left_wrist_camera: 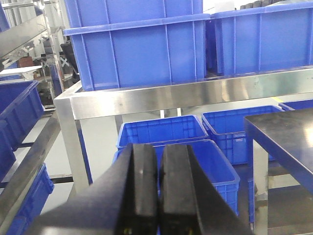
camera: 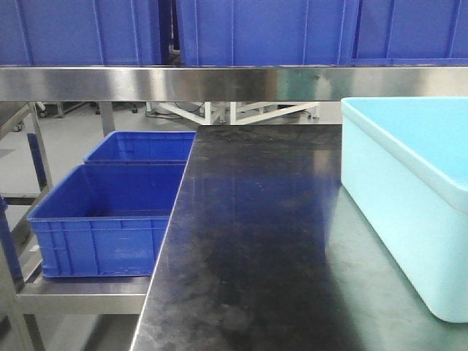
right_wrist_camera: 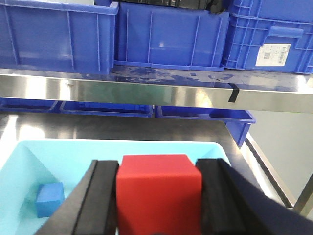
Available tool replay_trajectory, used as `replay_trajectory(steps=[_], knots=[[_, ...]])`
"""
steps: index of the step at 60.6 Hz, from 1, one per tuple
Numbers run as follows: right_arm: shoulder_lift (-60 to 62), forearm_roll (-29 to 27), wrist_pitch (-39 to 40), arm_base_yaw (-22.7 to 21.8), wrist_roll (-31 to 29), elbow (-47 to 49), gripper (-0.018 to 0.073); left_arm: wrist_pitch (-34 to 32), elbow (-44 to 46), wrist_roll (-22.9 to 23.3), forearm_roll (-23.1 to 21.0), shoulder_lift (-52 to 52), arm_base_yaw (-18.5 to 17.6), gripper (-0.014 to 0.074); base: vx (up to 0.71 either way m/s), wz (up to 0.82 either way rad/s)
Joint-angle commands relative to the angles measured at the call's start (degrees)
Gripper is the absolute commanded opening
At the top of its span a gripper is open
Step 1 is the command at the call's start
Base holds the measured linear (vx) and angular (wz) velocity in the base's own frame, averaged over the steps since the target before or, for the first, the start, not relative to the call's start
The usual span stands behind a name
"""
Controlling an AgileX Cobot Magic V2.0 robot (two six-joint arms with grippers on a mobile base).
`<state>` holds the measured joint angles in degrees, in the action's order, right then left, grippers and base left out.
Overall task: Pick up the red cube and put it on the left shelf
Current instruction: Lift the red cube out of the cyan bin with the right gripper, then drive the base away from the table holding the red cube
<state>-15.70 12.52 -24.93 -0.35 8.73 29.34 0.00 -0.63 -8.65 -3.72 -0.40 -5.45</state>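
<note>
In the right wrist view the red cube [right_wrist_camera: 159, 196] sits squeezed between the two black fingers of my right gripper [right_wrist_camera: 159, 169], which is shut on it above a light blue tub [right_wrist_camera: 58, 152]. My left gripper [left_wrist_camera: 159, 152] is shut with nothing in it; its black pads meet, and it hangs off the table's left side. Past it stands the left shelf [left_wrist_camera: 171, 95], a steel rack with blue crates [left_wrist_camera: 142, 46] on top and more [left_wrist_camera: 161, 129] lower down. The front view shows the rack's rail [camera: 219, 82] and neither gripper.
A small blue block [right_wrist_camera: 50, 198] lies in the tub. The black-topped table [camera: 256, 241] carries the tub [camera: 417, 190] at its right. Two blue crates [camera: 110, 219] sit on the lower tier left of the table. A steel rail [right_wrist_camera: 146, 90] with crates runs behind the tub.
</note>
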Motion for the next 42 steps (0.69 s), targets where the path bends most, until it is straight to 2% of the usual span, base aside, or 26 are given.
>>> replay_trajectory(steps=[1,24,42], knots=[[-0.59,1.1,4.97,-0.32,-0.47,1.61,0.0056,-4.8,-1.26,-0.11,-0.11,0.46,-0.47,0.0106,0.0,0.0],[-0.59,1.1,4.97,-0.32,-0.47,1.61,0.0056,-4.8,-1.26,-0.11,-0.11,0.46,-0.47,0.0106,-0.02,0.02],[-0.59,1.1,4.97,-0.32,-0.47,1.61,0.0056,-4.8,-1.26,-0.11,-0.11,0.46,-0.47,0.0106,-0.06,0.16]])
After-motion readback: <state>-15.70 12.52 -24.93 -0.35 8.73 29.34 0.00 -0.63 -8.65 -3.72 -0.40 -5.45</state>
